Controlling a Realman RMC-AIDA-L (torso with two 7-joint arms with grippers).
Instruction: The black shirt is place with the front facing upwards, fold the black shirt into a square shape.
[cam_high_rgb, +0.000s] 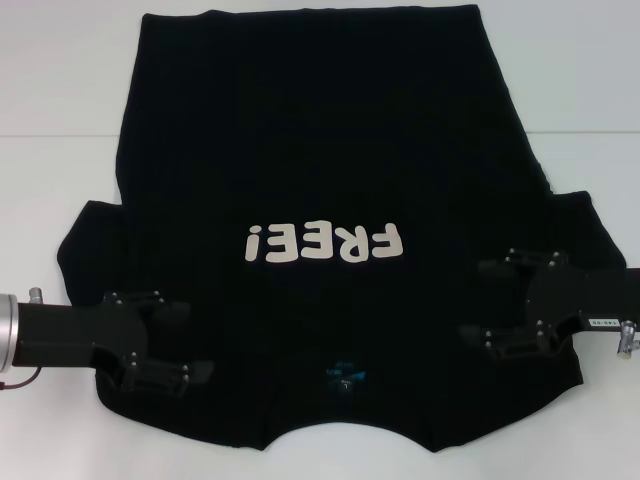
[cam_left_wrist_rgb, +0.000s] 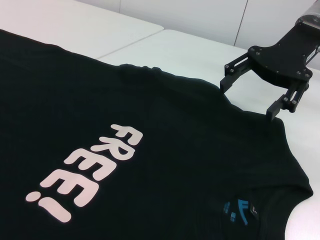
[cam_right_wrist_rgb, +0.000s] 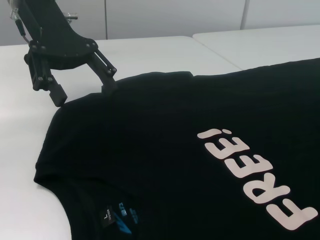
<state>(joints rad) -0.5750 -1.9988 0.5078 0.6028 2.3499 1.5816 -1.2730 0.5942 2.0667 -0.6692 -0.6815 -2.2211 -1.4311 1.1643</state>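
- The shirt (cam_high_rgb: 320, 200) lies flat and face up on the table (cam_high_rgb: 60, 80), collar nearest the robot, hem away, so its long axis runs straight out from the body.
- The left gripper (cam_high_rgb: 200, 340) sits over the left shoulder area, jaws spread, nothing held; the right gripper (cam_high_rgb: 470, 300) mirrors it over the right shoulder, also spread and empty.
- Each sleeve lies just outboard of its own gripper, so both arms are equally near.
- The right fingertips hover above the cloth, but whether the left ones touch it cannot be told; black fingers blend into black fabric.
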